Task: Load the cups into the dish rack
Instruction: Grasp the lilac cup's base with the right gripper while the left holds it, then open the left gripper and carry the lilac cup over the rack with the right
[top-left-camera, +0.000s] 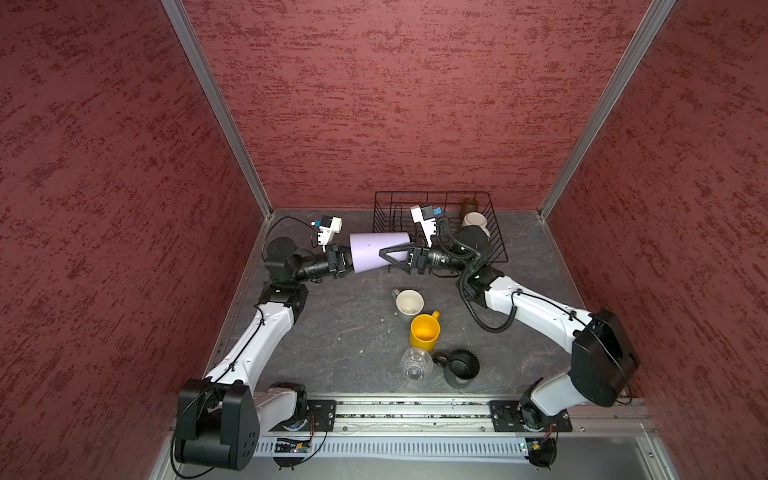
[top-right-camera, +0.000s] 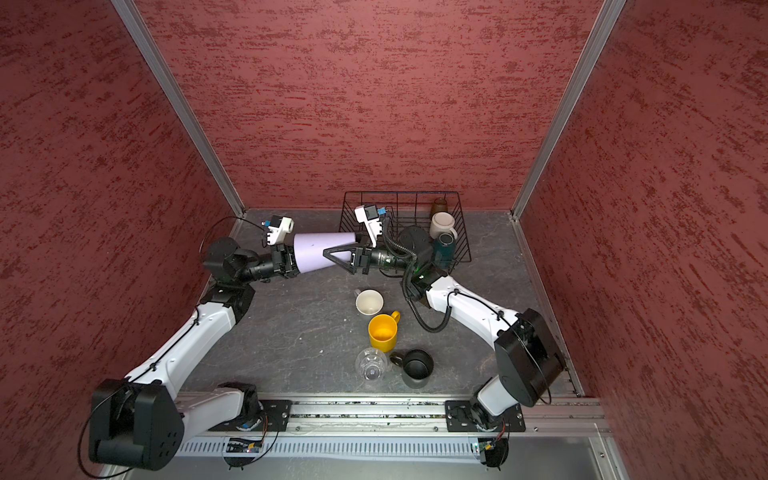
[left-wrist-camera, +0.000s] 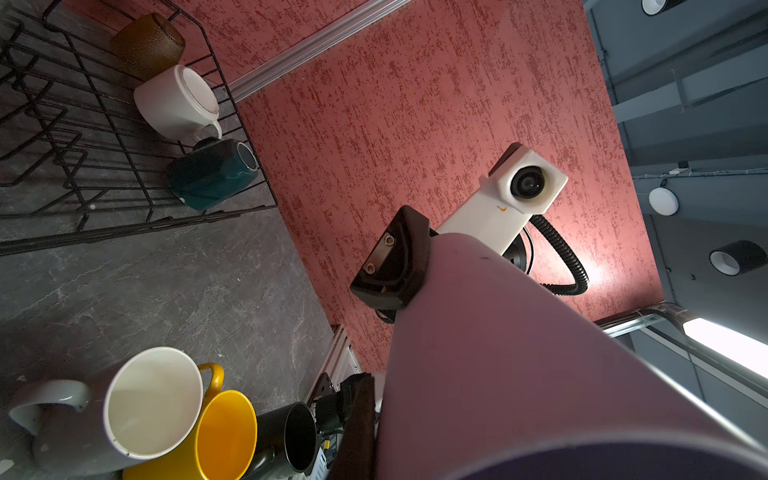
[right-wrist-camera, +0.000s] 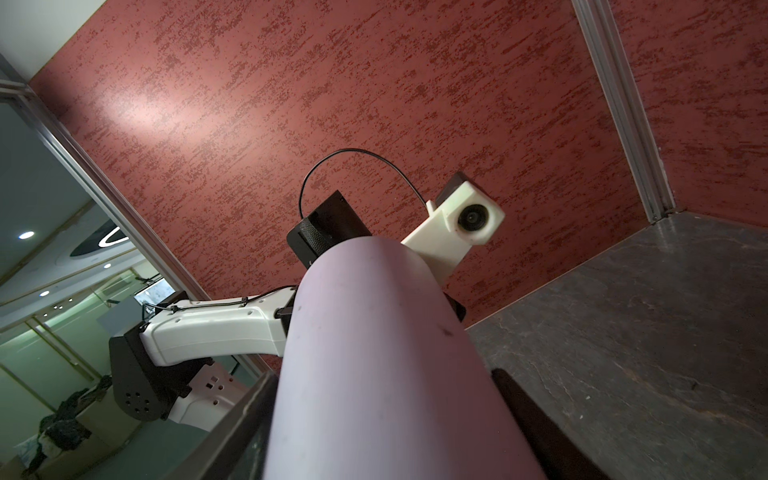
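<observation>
Arms meet mid-air: left end effector (top-left-camera: 348, 261) clamps the lilac tumbler (top-left-camera: 372, 249); right end effector (top-left-camera: 387, 261) straddles it, grip unclear. Grey table (top-left-camera: 332, 332), red walls (top-left-camera: 374, 104).

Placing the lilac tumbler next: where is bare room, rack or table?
In the black wire dish rack, the pronged section left of the amber glass, white mug and teal mug. On the grey table, between the left arm and the cups crowding the yellow mug.

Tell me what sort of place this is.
Probably a lab robot cell, not a kitchen: red textured wall panels in aluminium framing, two arms bolted to a base rail, dish rack on a slate-look tabletop.
</observation>
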